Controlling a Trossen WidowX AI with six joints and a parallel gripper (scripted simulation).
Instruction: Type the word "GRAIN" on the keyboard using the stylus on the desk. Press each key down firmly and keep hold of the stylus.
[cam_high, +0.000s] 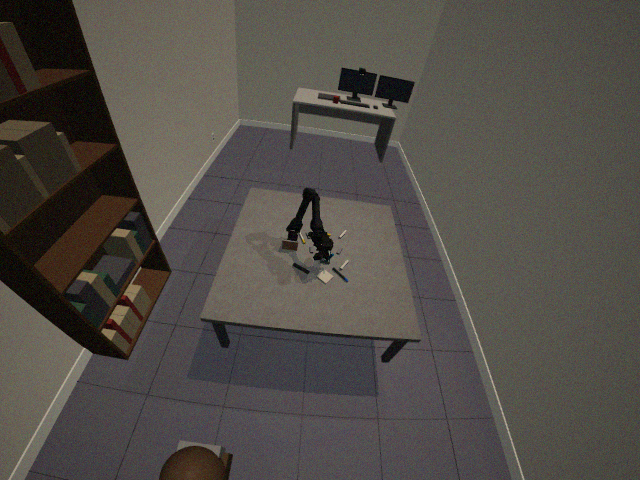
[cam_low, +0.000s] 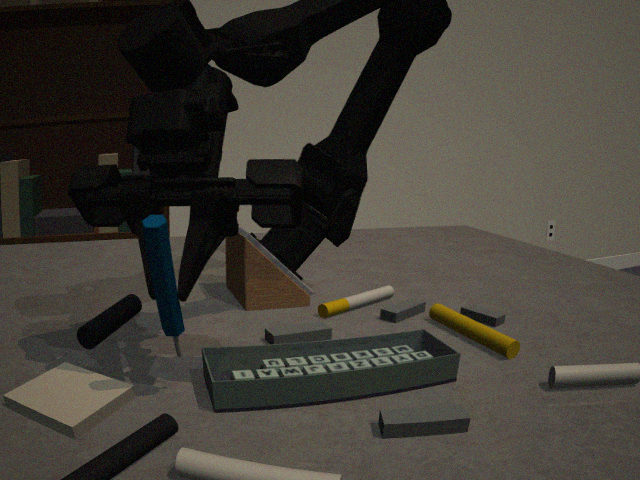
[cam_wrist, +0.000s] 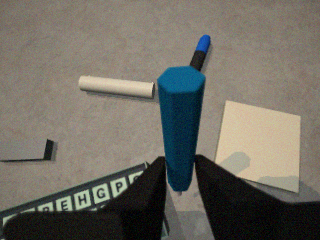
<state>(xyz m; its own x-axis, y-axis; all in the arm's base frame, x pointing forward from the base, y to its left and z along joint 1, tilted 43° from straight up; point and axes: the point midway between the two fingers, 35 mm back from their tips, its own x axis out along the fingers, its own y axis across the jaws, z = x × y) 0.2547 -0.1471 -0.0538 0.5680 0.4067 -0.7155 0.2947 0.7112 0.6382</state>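
Note:
The blue stylus (cam_low: 162, 273) (cam_wrist: 181, 120) stands nearly upright in my gripper (cam_low: 168, 298) (cam_wrist: 180, 161), which is shut on it. Its thin metal tip points down and hangs above the table, just off the left end of the keyboard in the exterior view. The keyboard (cam_low: 330, 390) (cam_wrist: 100, 182) is a shallow dark green tray with pale letter keys. In the wrist view it lies at lower left, where E, H, G and P can be read; my finger hides the keys nearer the gripper.
A cream pad (cam_low: 67, 395) (cam_wrist: 260, 145) lies beside the stylus. A black cylinder (cam_low: 109, 320), a blue-tipped black marker (cam_wrist: 202, 44), a white cylinder (cam_wrist: 117, 86), a grey block (cam_low: 298, 335), another grey block (cam_low: 423, 422) and a yellow cylinder (cam_low: 473, 330) lie around. A wooden wedge (cam_low: 273, 289) stands behind.

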